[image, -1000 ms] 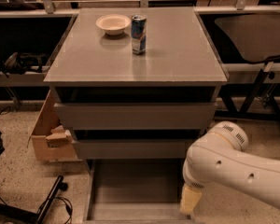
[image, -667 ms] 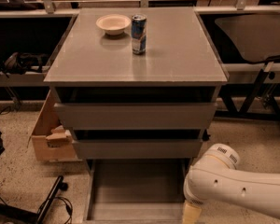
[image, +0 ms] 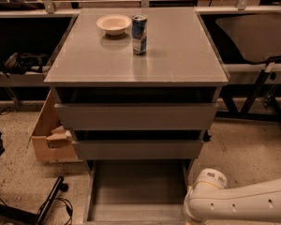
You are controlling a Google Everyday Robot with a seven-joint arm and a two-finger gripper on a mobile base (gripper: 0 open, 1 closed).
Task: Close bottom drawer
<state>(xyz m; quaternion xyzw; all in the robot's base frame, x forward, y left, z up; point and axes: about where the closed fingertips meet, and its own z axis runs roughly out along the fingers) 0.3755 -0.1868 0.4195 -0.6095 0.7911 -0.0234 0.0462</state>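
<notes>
The shallow grey bottom drawer (image: 137,187) stood pulled fully out beneath the middle front. Right of it hung your white arm (image: 239,204). The gripper sat barely in view at the bottom edge, so its grasp couldn't be told. You should push the front squarely, near centre.

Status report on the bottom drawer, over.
Robot arm low right, gripper barely in view at the bottom edge. The bottom drawer stands open. Nothing seen blocking it.

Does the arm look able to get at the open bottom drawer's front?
Probably yes: the arm sits at the bottom drawer's right front corner with nothing between them. The pincer is barely in view at the picture's bottom edge.
</notes>
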